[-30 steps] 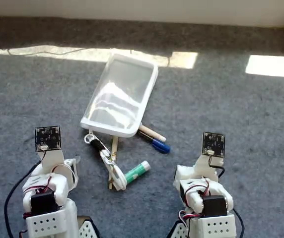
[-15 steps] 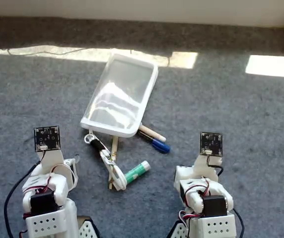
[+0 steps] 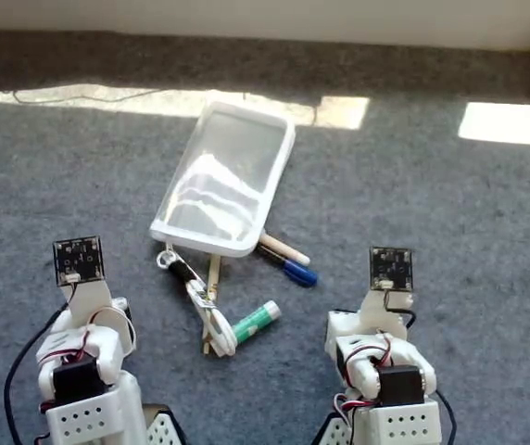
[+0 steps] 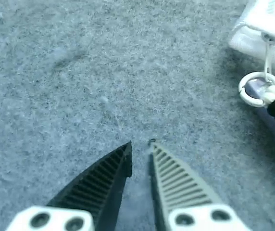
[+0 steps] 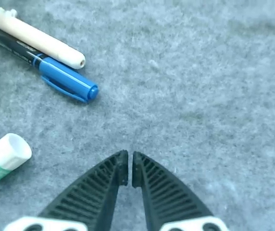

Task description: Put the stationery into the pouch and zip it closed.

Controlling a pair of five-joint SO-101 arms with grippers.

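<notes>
In the past second the left arm has drifted slightly away from the stationery and the right edged toward it, yet the left tool [image 4: 140, 144] and right tool [image 5: 127, 156] hang narrow and empty, so the blue pen [image 3: 288, 269] and glue stick [image 3: 254, 321] lie unpacked on the surface beside the pouch [image 3: 228, 176].

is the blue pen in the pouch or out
Out: the blue pen lies on the carpet beside the cream pen, outside the pouch.
</notes>
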